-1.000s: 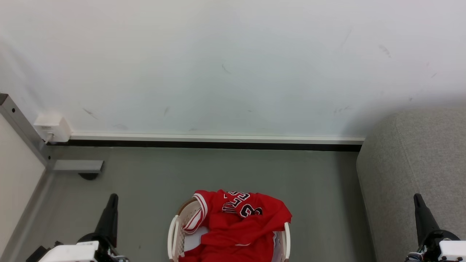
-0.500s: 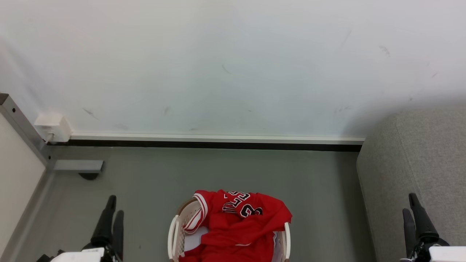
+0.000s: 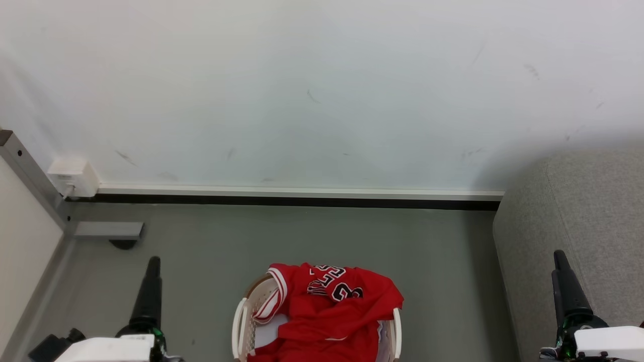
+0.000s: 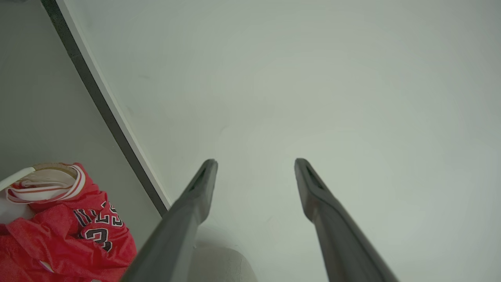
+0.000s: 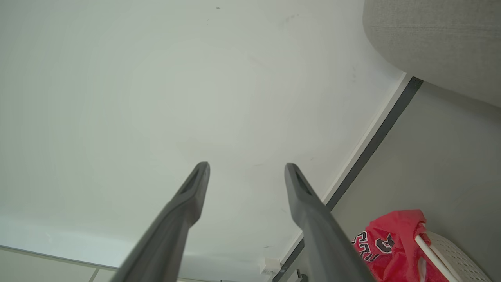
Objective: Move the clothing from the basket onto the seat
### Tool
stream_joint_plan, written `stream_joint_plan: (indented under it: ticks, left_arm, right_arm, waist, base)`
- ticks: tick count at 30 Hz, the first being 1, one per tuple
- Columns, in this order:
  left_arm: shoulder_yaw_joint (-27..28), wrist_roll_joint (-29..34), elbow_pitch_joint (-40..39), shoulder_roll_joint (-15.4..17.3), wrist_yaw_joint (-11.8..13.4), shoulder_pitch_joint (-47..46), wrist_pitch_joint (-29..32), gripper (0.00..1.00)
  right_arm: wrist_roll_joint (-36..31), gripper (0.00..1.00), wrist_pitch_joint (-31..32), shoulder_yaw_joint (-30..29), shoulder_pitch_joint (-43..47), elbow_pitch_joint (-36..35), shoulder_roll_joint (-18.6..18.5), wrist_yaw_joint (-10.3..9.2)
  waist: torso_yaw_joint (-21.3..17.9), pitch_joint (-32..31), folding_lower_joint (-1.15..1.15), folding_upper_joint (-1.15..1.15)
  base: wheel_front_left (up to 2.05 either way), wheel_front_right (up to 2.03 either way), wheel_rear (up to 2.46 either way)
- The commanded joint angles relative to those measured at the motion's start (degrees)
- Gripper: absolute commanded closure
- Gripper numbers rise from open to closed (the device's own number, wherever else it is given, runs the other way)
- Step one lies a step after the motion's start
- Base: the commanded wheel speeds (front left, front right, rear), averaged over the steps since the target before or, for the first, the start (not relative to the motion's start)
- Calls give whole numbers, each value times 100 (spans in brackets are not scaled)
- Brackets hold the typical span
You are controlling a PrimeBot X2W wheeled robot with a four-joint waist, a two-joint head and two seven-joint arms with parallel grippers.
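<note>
The clothing, bright red with striped trim and a black-and-white number, is heaped in the white basket at the bottom middle of the head view and drapes over its far rim. The grey seat rises on the right. My left gripper hovers over the floor left of the basket, and my right gripper is in front of the seat's edge, right of the basket. In the left wrist view my left gripper is open and empty, with the clothing at lower left. My right gripper is open and empty too, with the clothing, the basket and the seat to its right.
A white wall with a dark baseboard closes the far side of the grey floor. At the left stand a metal post, a white wall box and a flat metal foot.
Both grippers went from shut to open and then rolled, so their fingers now line up edge-on in the head view. The right gripper shifted slightly left. Basket and clothing are unmoved.
</note>
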Motion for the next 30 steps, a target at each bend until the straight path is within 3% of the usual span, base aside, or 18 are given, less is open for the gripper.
stream_joint_plan:
  ticks: [1, 13, 30]
  left_arm:
    - [-11, 327, -165, 44, -16, -128, -96, 0]
    - [-18, 1912, -392, 51, -20, -76, -364, 0]
    - [-243, 4074, -407, 102, 240, -15, -681, 0]
  right_arm:
    - [-240, 0, -83, 58, -173, -139, -62, -2]
    - [-1437, 0, -345, 282, -231, -243, -110, -3]
    - [-3394, 0, -667, 531, -264, -144, -235, -5]
  waist:
    - [-3, -3, 0, 0]
    - [-9, -17, 0, 0]
    - [-4, -59, 0, 0]
  base:
    - [0, 0, 0]
    - [0, 0, 0]
    - [0, 0, 0]
